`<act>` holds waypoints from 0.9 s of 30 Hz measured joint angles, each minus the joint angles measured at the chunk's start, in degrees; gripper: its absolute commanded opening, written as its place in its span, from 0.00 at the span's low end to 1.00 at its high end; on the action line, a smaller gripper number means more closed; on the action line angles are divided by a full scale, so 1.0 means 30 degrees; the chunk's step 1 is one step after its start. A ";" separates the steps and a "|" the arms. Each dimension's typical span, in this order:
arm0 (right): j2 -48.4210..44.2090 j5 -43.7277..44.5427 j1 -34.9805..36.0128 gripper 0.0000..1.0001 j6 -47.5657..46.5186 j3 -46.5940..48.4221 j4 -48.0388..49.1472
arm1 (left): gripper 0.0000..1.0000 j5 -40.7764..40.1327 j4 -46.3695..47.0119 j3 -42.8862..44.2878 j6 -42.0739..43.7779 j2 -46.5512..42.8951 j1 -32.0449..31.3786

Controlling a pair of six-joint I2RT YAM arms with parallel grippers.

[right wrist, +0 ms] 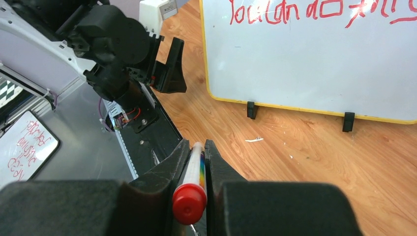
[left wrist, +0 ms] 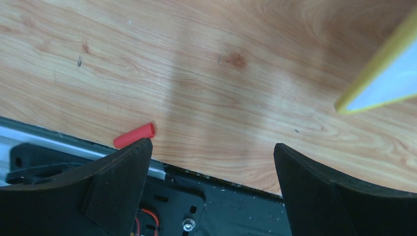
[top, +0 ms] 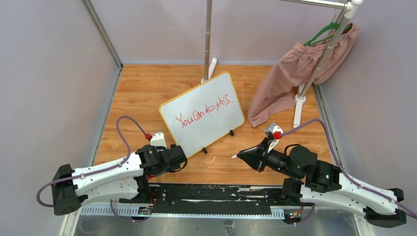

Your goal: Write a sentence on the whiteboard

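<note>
The whiteboard (top: 206,128), white with a yellow-orange rim and black clip feet, stands tilted at the middle of the wooden table. The red sentence (top: 204,110) "You can do this." runs slanted across it, and both show in the right wrist view: the board (right wrist: 314,64) and the sentence (right wrist: 314,10). My right gripper (top: 244,156) is shut on a white marker (right wrist: 195,164) with a red end, in front of the board's lower right. My left gripper (top: 179,156) is open and empty by the board's lower left corner (left wrist: 388,78). A red marker cap (left wrist: 134,135) lies beside its left finger.
A garment rack pole (top: 208,39) stands behind the board. A pink garment (top: 290,83) hangs on a second stand at the back right. A small white box (top: 158,139) sits on the left arm. A black base rail (top: 211,194) runs along the near edge. A white scrap (right wrist: 254,140) lies before the board.
</note>
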 measured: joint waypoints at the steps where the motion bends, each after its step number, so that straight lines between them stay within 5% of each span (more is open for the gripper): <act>1: 0.0000 -0.0066 0.0000 0.00 -0.0073 0.0000 0.0000 | 1.00 0.0131 0.0211 -0.0175 -0.0138 0.0044 0.0415; 12: 0.0306 -0.0612 0.0000 0.00 -0.1013 0.0000 0.0000 | 1.00 0.0787 0.0823 -0.0889 -0.0612 0.0000 0.3934; 16: 0.0080 -0.0743 0.0000 0.00 -0.1297 0.0000 -0.0160 | 0.96 0.1137 0.0772 -0.0874 -0.0787 0.1333 0.4211; 21: -0.0503 -0.0758 0.0000 0.00 -0.1566 0.0000 -0.0525 | 0.87 0.2200 0.0823 -0.1770 -0.2229 -0.2412 0.4226; 27: -0.0510 -0.0729 0.0000 0.00 -0.1690 0.0000 -0.0619 | 0.82 0.3286 0.0903 -0.2076 -0.2528 -0.1661 0.4218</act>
